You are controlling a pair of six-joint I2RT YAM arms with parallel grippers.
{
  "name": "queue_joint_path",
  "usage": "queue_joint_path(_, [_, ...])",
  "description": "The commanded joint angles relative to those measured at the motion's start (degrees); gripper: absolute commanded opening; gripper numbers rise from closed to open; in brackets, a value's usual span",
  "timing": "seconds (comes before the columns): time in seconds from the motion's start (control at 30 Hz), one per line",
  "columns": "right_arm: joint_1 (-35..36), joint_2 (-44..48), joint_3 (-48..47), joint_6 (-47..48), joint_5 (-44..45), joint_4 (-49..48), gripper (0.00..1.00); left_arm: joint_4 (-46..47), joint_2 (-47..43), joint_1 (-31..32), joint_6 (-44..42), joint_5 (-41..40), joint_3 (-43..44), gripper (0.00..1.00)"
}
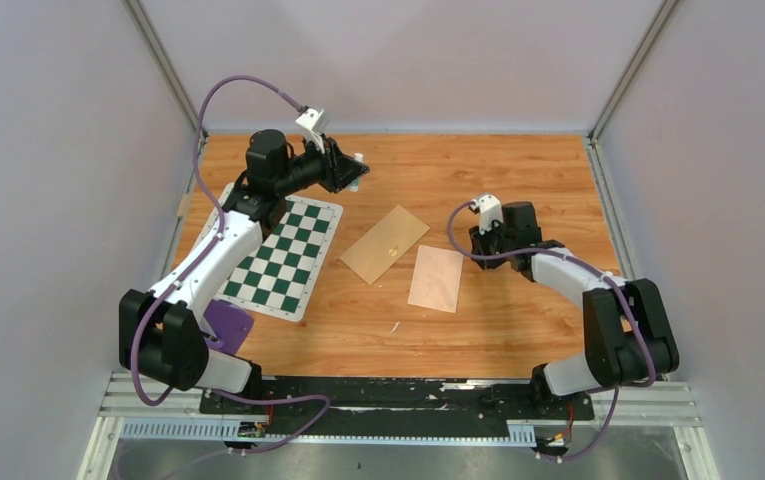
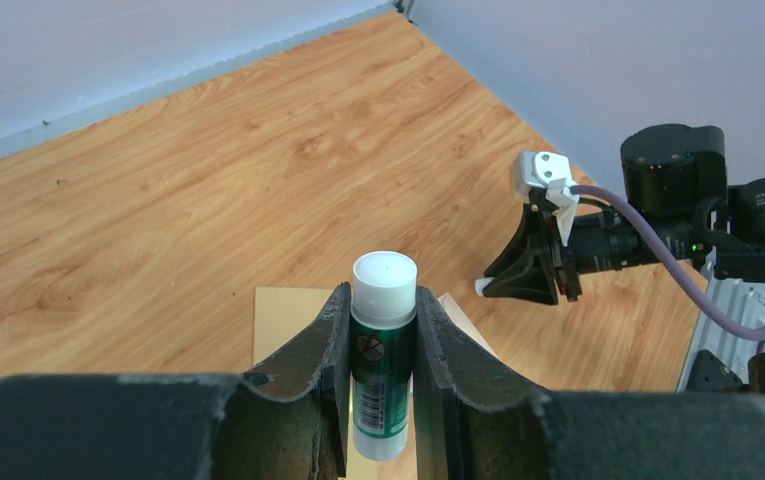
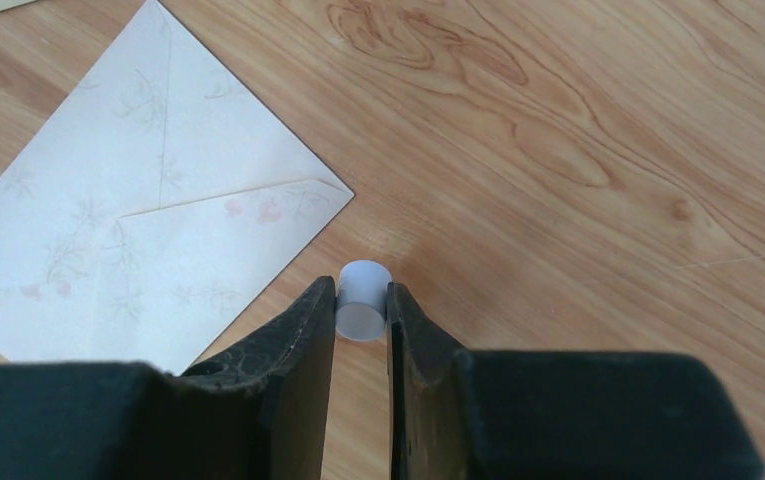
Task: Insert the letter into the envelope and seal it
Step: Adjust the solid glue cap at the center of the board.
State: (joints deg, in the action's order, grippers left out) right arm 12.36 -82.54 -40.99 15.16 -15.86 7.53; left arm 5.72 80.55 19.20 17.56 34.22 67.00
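At the left of the top view a green-and-white checkered mat lies flat on the wooden table, with a purple piece at its lower corner, partly under the left arm.

Above the mat, in the upper left of the frame, the left gripper is clamped on a glue stick. The stick's long axis runs across the fingers. Its white end sticks out beside the fingertips and its green body sits between the pads. Seen from above, that white end points toward the upper right.

At centre lies a tan rectangle, its long axis running diagonally from lower left to upper right.

Just right of it and a little lower is the envelope, flat on the wood. Its long axis runs almost straight up and down the frame, with the top end leaning slightly right. It does not touch the tan rectangle. The right wrist view shows its pale floral print and its seam lines.

Right of the envelope, the right gripper points down at the table and pinches a small white cap just beside the envelope's nearest corner.
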Motion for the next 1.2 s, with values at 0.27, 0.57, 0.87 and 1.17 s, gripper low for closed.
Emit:
queue_joint_path(0.27, [0.64, -0.34, 0.89, -2.75, 2.61, -0.01, 0.48, 2.08, -2.44, 0.05, -0.29, -0.42, -0.10, 0.00])
queue_joint_path(0.57, [0.44, 2.74, -5.77, -9.73, 3.62, 12.25, 0.57, 3.33, -2.97, 0.11, 0.15, -0.48, -1.11, 0.00])
queue_joint_path(0.87, [-1.59, -0.70, -10.21, -14.15, 1.19, 11.74, 0.44, 4.05, -3.06, 0.05, 0.85, -0.75, -1.79, 0.00])
queue_joint_path(1.17, [-1.62, -8.03, -13.59, -17.85, 4.76, 14.06, 0.51, 2.73, -4.24, 0.06, -0.03, -0.97, -2.42, 0.00])
